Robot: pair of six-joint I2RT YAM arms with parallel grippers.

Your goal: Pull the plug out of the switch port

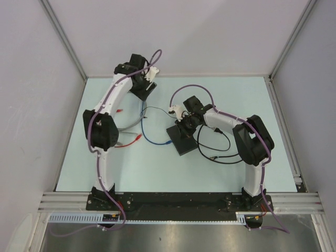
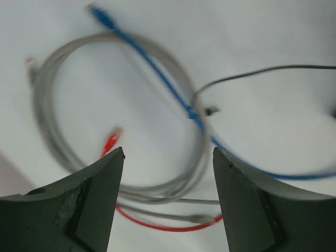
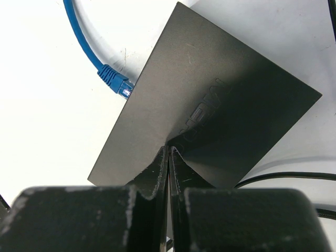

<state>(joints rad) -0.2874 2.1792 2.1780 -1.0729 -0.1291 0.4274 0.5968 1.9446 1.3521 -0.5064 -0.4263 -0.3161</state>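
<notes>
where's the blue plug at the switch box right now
Upper left in the right wrist view: the blue plug meets the left edge of the black switch box, beyond the right gripper.

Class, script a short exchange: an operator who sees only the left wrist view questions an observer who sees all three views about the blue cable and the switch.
Operator: Where does the blue cable lead?
Observer: Its far plug sits at the edge of the switch, apparently plugged in.
Operator: What about the right gripper?
Observer: It is shut, with its tips resting on the switch's top face.
</notes>
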